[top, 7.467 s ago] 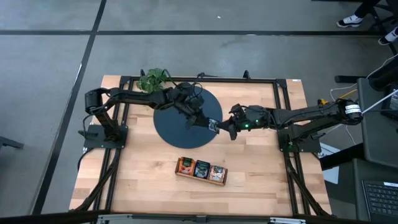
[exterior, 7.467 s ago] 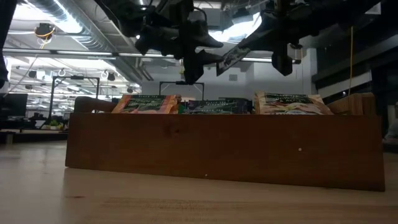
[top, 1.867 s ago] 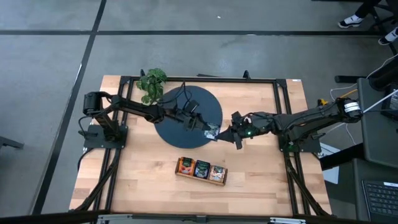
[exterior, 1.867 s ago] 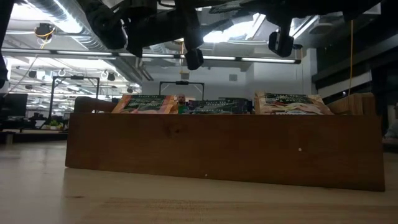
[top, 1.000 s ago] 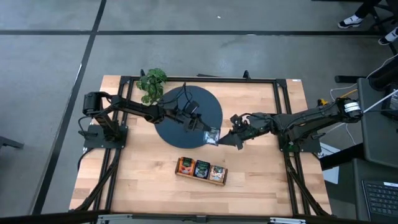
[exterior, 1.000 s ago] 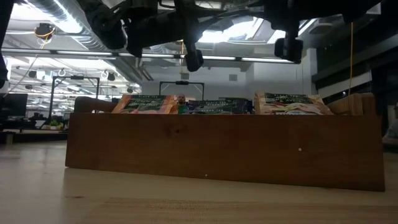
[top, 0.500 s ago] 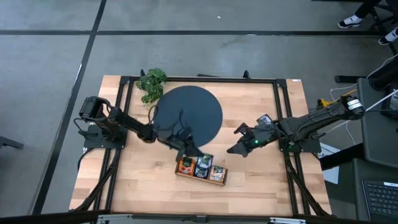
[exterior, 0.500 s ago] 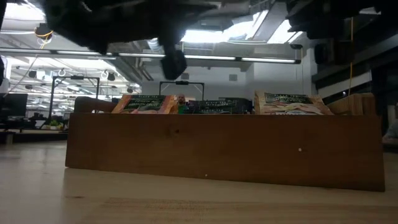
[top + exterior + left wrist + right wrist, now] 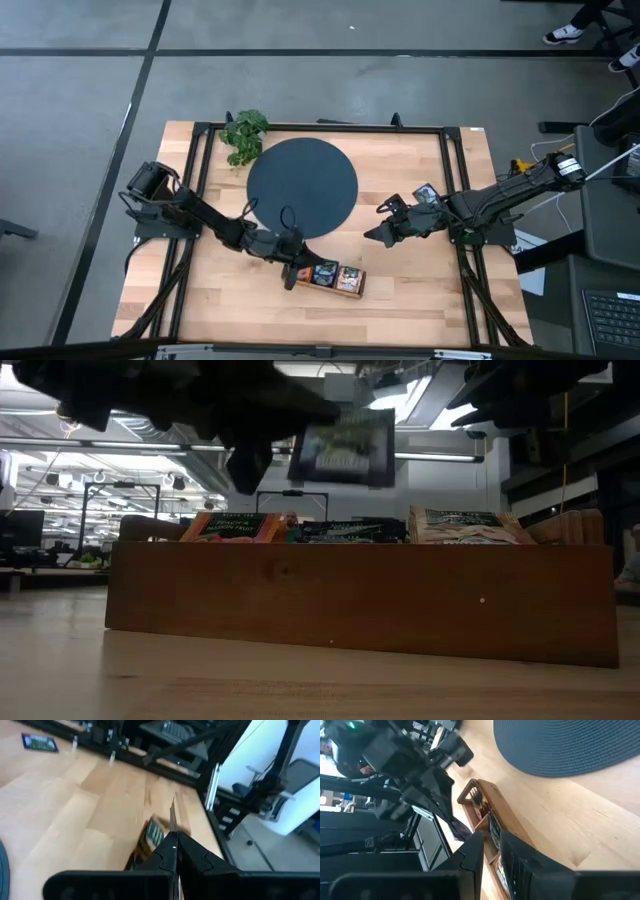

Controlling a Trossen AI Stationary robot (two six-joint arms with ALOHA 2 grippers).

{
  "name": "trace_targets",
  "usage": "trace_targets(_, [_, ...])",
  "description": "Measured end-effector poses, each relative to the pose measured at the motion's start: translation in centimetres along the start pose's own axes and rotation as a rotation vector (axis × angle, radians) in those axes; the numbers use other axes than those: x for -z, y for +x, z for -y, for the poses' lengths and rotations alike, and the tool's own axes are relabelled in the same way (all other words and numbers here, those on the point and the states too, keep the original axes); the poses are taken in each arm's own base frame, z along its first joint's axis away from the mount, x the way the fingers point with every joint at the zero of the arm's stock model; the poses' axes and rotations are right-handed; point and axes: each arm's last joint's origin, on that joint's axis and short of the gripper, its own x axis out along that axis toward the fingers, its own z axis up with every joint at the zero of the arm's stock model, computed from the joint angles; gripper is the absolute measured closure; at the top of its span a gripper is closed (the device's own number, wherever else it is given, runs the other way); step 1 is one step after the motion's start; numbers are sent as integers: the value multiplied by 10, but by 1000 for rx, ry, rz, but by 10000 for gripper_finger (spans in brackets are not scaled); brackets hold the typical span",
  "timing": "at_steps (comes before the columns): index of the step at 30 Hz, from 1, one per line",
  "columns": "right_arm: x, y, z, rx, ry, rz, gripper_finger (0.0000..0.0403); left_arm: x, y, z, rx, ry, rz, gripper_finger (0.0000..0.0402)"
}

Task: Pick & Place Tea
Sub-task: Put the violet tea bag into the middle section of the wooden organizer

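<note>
My left gripper (image 9: pixel 173 837) is shut on a dark tea sachet with blue-green print (image 9: pixel 345 448), which it holds above the left end of the long brown tray (image 9: pixel 325 275). The tray holds orange (image 9: pixel 235 525), dark (image 9: pixel 350 530) and pale (image 9: pixel 465 525) sachets lying face up. My right gripper (image 9: pixel 372 237) hovers right of the round dark mat (image 9: pixel 302 187), its fingers a little apart with nothing between them (image 9: pixel 491 845). Another dark sachet (image 9: pixel 425 192) lies flat on the table by the right arm. My left gripper pinches the dark sachet between its two fingers at its left edge (image 9: pixel 302 445). The fingers come from the table's left, slanting down. In the left wrist view the sachet shows edge-on (image 9: pixel 173 820), sticking out past the fingertips. It hangs upright, clear above the tray.
A green leafy plant (image 9: pixel 243 133) stands at the mat's far left. Black frame rails (image 9: pixel 455 200) run along the table's sides. Bare wood lies between the tray and the near edge.
My left gripper has gone from the mat's near right rim toward the near edge, carrying the dark sachet to a spot above the tray's left end. My right gripper has moved mostly toward the near edge, and only a little right.
</note>
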Motion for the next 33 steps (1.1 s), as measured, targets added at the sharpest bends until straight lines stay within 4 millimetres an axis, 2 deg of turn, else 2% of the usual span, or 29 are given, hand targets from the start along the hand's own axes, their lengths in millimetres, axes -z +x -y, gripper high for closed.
trace_targets(4, [0, 0, 0, 4, 0, 6, 337, 14, 5, 0, -6, 20, -28, 400])
trace_targets(9, [0, 0, 1, 14, -12, 3, 337, 21, 9, 1, 3, 77, 5, 400])
trace_targets(14, [0, 0, 2, 19, -27, 3, 337, 30, 15, -11, -19, 80, -28, 400])
trace_targets(33, [0, 0, 2, 20, -33, 3, 337, 42, 12, -15, -76, 74, -48, 400])
